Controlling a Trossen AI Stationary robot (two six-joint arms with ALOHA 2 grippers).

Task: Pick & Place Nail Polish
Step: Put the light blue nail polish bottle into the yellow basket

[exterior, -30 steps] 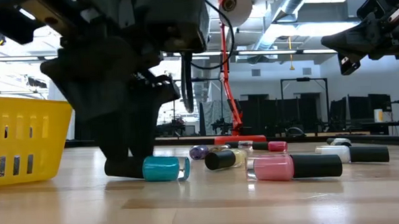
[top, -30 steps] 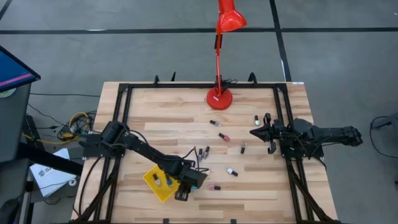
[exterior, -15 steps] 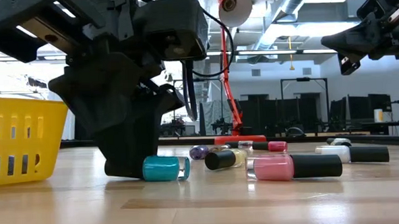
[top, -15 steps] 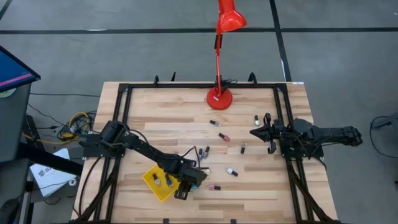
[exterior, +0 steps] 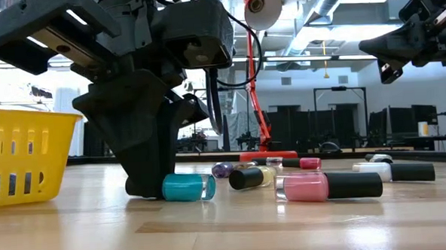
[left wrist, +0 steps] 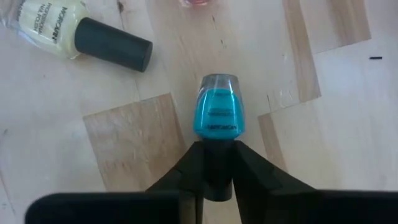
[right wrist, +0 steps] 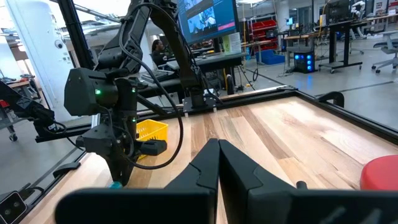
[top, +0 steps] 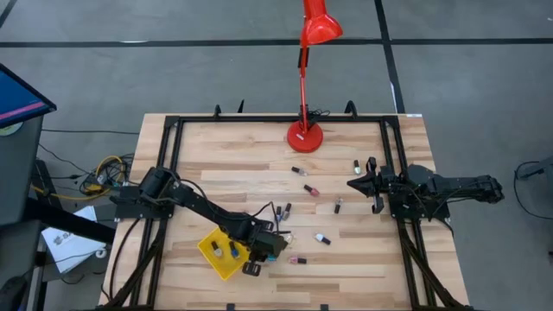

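A teal nail polish bottle (left wrist: 217, 112) lies on its side on the wood table (top: 233, 155), just right of the yellow basket (top: 220, 250). My left gripper (left wrist: 217, 171) is down at the table, shut on the bottle's black cap. The low view shows the teal bottle (exterior: 188, 187) beside the dark fingers (exterior: 146, 181). Several more nail polish bottles lie loose on the table, among them a pink one (exterior: 327, 186) and a pale yellow one (left wrist: 81, 31). My right gripper (top: 356, 183) hangs shut above the table's right side, well above the bottles. My left gripper pinches the teal bottle's black cap (left wrist: 217, 152) between its two fingers, one on each side of the cap. The fingers come steeply from above, slanting down. The bottle lies on the table, its teal glass end pointing away from the gripper.
A red desk lamp (top: 305, 134) stands at the table's far middle. Loose bottles lie scattered between the lamp and the near edge (top: 311, 189) (top: 322, 238) (top: 297, 259). The yellow basket holds two bottles (top: 226, 251). A black frame (top: 173, 130) borders the table.
My left gripper has stayed low beside the basket and drawn its fingers together on the teal bottle's cap. The bottle still lies on the table.
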